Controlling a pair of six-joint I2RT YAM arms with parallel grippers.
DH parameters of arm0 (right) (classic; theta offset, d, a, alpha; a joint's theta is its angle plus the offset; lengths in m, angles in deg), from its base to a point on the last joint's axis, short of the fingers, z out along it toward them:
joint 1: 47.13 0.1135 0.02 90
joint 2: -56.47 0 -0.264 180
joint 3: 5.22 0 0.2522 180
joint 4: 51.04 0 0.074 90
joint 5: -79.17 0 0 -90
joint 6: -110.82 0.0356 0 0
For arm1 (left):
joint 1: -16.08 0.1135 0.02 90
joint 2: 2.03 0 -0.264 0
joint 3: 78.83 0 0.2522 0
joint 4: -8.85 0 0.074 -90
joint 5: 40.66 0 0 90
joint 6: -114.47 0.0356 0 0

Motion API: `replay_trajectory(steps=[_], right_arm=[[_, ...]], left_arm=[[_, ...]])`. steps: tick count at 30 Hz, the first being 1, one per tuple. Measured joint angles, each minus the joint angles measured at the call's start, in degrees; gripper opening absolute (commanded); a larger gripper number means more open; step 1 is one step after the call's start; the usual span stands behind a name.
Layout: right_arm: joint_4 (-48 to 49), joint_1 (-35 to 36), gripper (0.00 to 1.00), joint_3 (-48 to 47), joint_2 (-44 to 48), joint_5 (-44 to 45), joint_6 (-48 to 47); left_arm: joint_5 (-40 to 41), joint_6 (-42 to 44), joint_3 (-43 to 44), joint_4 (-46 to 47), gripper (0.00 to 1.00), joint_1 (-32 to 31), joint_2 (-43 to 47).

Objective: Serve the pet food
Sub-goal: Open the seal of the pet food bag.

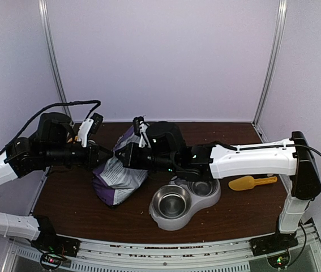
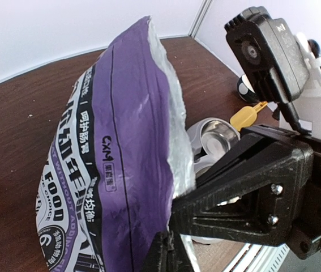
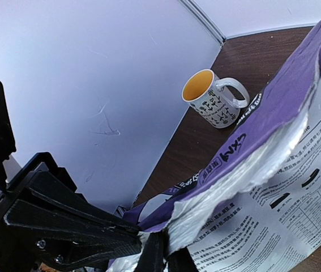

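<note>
Well, over the brown table (image 1: 239, 218) both arms reach inward, forearms roughly level, meeting tip to tip at the top of the purple bag (image 1: 118, 178). The left gripper (image 1: 108, 153) is clamped on the bag's torn edge, and the right gripper (image 1: 124, 154) pinches that edge from the opposite side. The pet food is hidden from every view. A double bowl (image 1: 174, 224) sits just beside the bag, with a yellow scoop (image 1: 251, 182) beyond it

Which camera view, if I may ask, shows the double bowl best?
The top external view: the double bowl shows nearly whole, its far cup partly under the right arm. The left wrist view catches only part beside the bag; the right wrist view shows none.
</note>
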Motion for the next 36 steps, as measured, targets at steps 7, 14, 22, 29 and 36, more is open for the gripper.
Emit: replay_trajectory(steps=[7, 14, 22, 29, 36], right_arm=[[0.0, 0.0, 0.0, 0.0, -0.1, 0.2, 0.0], [-7.3, -0.3, 0.0, 1.6, -2.9, 2.6, 0.0], [-4.8, -0.3, 0.0, 4.9, -1.2, 2.5, -0.4], [4.9, -0.6, 0.0, 14.0, 5.3, 0.5, -1.1], [14.8, -1.6, 0.0, 21.5, 12.9, -1.4, -2.6]], left_arm=[[0.6, 0.0, 0.0, 0.0, 0.0, -0.1, 0.2], [4.2, 0.7, 0.4, 3.6, 0.0, 0.3, 2.3], [1.7, 2.0, 1.9, 4.2, 0.26, 0.3, 0.0], [-4.6, 2.8, 4.3, 1.9, 0.54, 0.3, -3.1], [-12.7, 4.9, 7.8, 1.1, 0.7, 0.3, -5.2]])
